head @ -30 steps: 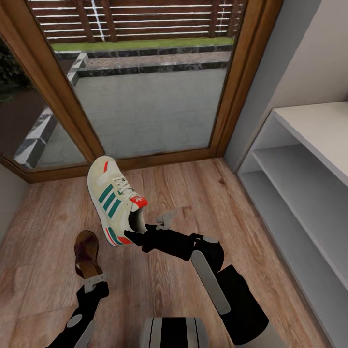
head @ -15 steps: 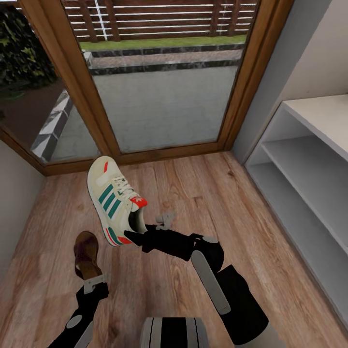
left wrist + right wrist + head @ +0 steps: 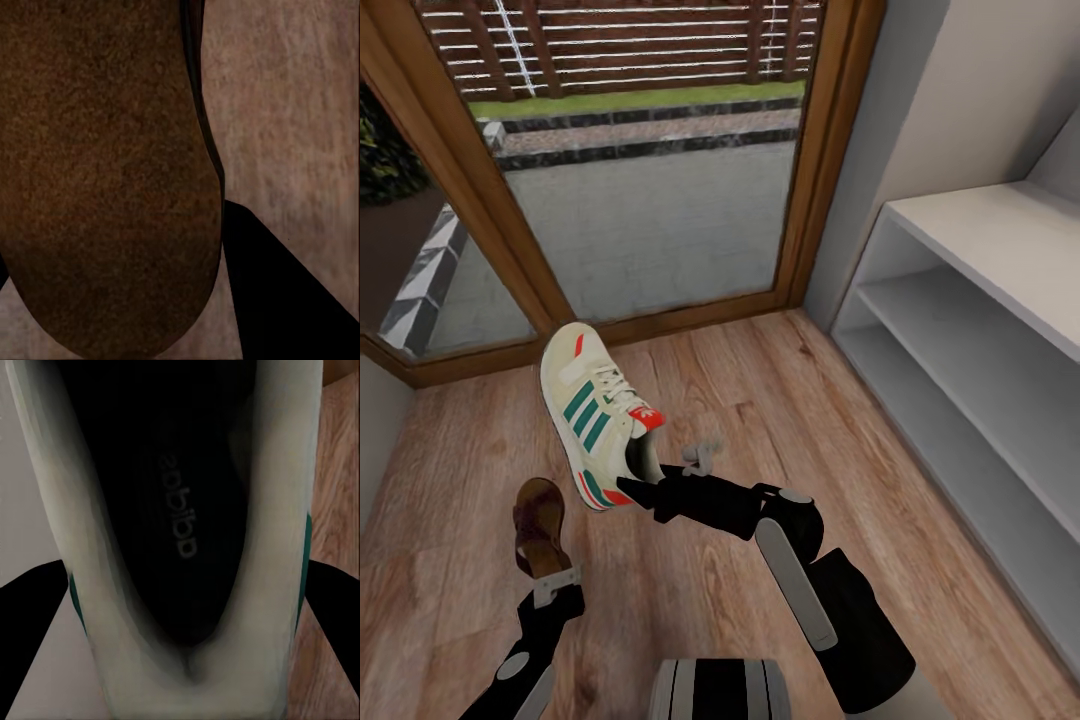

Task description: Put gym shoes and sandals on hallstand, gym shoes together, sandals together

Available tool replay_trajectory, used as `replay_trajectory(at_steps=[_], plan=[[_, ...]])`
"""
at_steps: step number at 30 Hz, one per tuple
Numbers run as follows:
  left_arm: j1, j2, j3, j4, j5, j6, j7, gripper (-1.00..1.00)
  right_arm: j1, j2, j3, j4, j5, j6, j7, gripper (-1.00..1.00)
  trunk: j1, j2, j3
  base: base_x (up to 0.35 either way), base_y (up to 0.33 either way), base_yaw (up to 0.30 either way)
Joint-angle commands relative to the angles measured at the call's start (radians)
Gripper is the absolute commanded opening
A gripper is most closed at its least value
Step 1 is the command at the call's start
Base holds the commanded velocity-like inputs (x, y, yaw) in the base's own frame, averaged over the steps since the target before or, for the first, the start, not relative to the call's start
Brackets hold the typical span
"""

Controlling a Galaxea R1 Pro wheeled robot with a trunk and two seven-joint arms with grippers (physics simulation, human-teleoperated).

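The shoe rack [image 3: 1000, 330] stands well off to the right of both grippers, its pale bench top and two open shelves running along the wall, with the wooden floor [image 3: 760, 400] stretching below and ahead of the arms up to a wood-framed glass door [image 3: 660, 200]. The right arm reaches forward and bends inward at the elbow, its forearm angling across toward the left, and the right gripper [image 3: 643, 478] is clamped on the heel of a gym shoe [image 3: 592, 410], which hangs clear of the floor with its toe pointing up and away; the right wrist view looks straight into the shoe's dark opening [image 3: 180, 532], a finger on each side. The left arm extends low and forward, and the left gripper [image 3: 550, 578] pinches the heel end of a brown sandal [image 3: 538, 522], held just beyond its fingers above the floor.
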Motion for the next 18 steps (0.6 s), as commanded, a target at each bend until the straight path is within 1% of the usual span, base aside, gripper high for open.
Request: replay_trajectory(at_steps=[1,5,9,12,15,18], plan=[[0.0,0.002,-0.008,0.0,0.005,-0.003,0.009,-1.0,-0.001,0.001,-0.001,0.0,0.0,0.005,0.002,-1.0,-0.001,0.0,0.004,0.0,0.0,-0.257],[0.001,0.01,-0.008,0.001,0.004,-0.003,0.009,-1.0,-0.001,0.001,-0.001,0.0,0.0,0.005,0.002,-1.0,-0.002,0.001,0.021,0.0,0.0,-0.257],[0.003,0.065,-0.008,0.004,0.014,0.001,0.01,-1.0,-0.001,0.001,-0.001,0.001,0.0,0.005,0.002,-1.0,-0.004,0.002,0.037,0.0,0.0,-0.257],[0.016,0.086,-0.007,0.004,0.017,0.002,0.011,-1.0,-0.001,0.001,-0.001,0.001,0.001,0.005,0.002,-1.0,-0.005,0.003,0.05,0.0,0.0,-0.257],[0.034,0.093,-0.004,0.005,0.019,0.002,0.01,-1.0,-0.001,0.001,-0.002,0.001,0.001,0.005,0.002,-1.0,-0.007,0.003,0.063,0.0,0.0,-0.257],[0.041,0.094,-0.002,0.005,0.021,-0.002,0.003,-1.0,-0.001,0.001,-0.003,0.001,0.001,0.005,0.002,-1.0,-0.008,0.004,0.075,0.0,0.0,-0.257]])
